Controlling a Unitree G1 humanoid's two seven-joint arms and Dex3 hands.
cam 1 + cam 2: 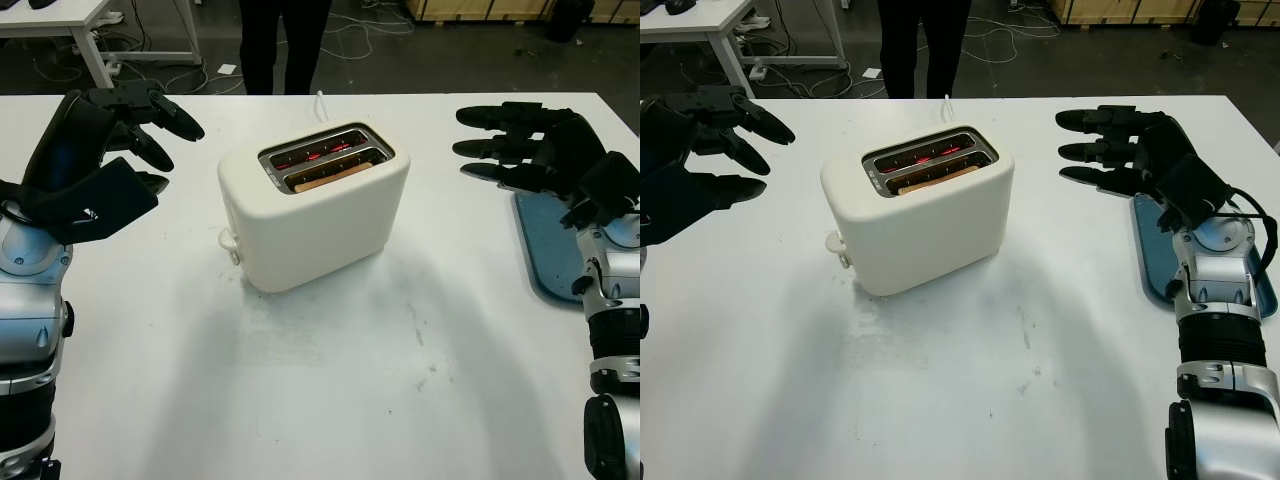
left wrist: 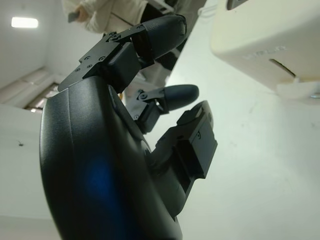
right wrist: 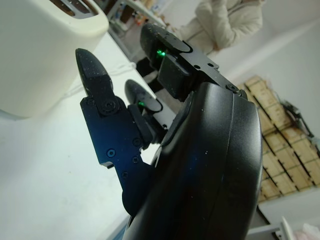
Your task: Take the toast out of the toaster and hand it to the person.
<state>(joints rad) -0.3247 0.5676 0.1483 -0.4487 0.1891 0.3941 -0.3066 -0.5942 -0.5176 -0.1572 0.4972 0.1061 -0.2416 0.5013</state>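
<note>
Left hand (image 1: 120, 140) is up over the table, open, holding nothing, its fingers (image 1: 170, 115) stretched toward the toaster and touching nothing. Right hand (image 1: 1130, 150) mirrors it on the other side: open, nothing in it, black fingers (image 1: 1090, 150) pointing inward at the toaster with bare table between the tips and its side. Neither hand is in contact with anything.

Between the two sets of fingertips sits the toaster (image 1: 315, 205), cream-white, set at an angle on the white table (image 1: 330, 390). A slice of toast (image 1: 330, 177) lies sunk in the slot nearer the robot, just its brown top edge showing; the rest is hidden inside the body. The farther slot glows red, and what it holds is hard to make out. A small lever (image 1: 229, 241) sticks out at the toaster's end, on the left-hand side. In the left wrist view the toaster's lower end (image 2: 270, 40) sits just beyond the fingertips.

Under and behind the right hand lies a blue tray (image 1: 1150, 255), partly covered by the right forearm. Beyond the fingertips, past the far table edge, a person (image 1: 283, 45) stands in dark trousers, cut off at the top; a pale jacket (image 3: 232, 22) shows in the right wrist view. Cables (image 1: 365, 35) trail on the floor there, and another white table (image 1: 60, 25) stands far left.
</note>
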